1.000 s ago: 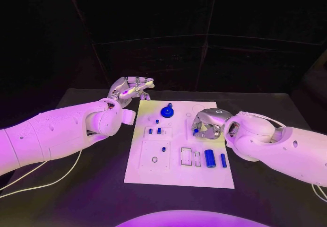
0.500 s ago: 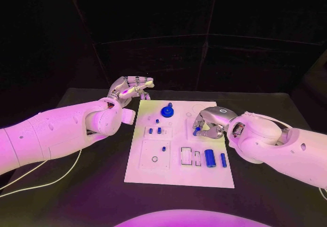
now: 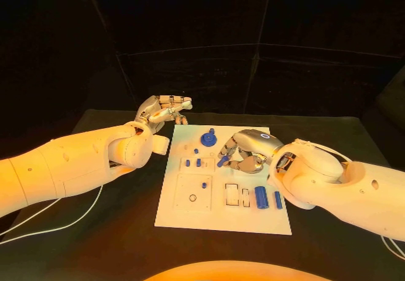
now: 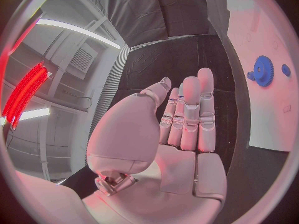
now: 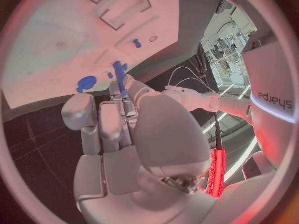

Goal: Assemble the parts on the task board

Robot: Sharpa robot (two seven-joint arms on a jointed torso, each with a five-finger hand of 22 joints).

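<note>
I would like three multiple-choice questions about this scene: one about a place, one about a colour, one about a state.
1. Where is the left robot hand?
A. beside the task board's far left corner
B. over the board's near edge
C. on the gear

2. What colour is the gear on the task board?
A. grey
B. blue
C. white

3. What is the right robot hand doing?
A. lying flat and open
B. holding a blue peg
C. holding the gear

Answers: 1 A, the head view shows it off the board there; 2 B, it is plainly blue; 3 B, the fingers pinch the peg.
</note>
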